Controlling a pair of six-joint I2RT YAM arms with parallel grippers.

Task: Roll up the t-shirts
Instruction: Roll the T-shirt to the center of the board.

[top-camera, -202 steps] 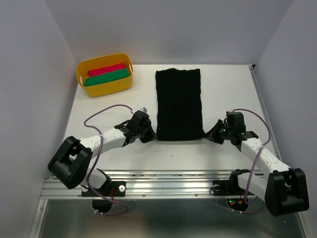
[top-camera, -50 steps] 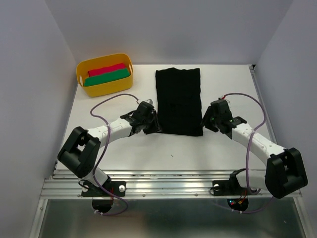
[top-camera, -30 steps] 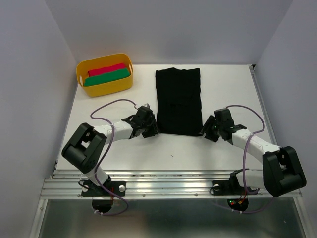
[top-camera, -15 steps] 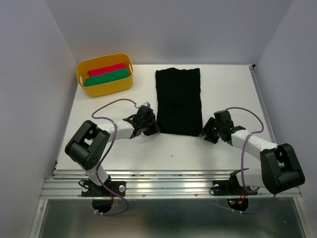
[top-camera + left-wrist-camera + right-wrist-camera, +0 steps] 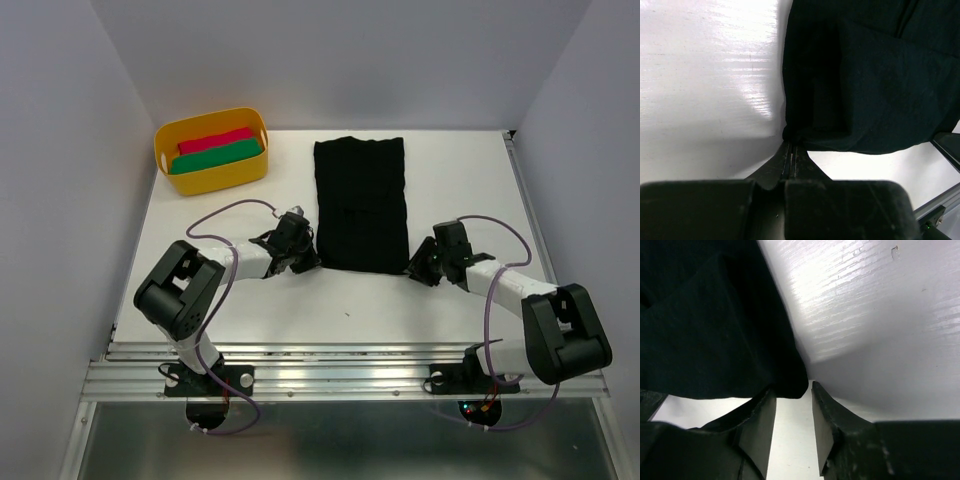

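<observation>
At t-shirt [image 5: 361,205] near corners: left gripper [image 5: 791,145] closed, right gripper [image 5: 810,390] ajar.

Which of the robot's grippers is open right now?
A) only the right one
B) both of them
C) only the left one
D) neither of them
A: the right gripper has its fingers apart at one near corner of the black t-shirt, while the left gripper is pinched shut on the other near corner.
</observation>
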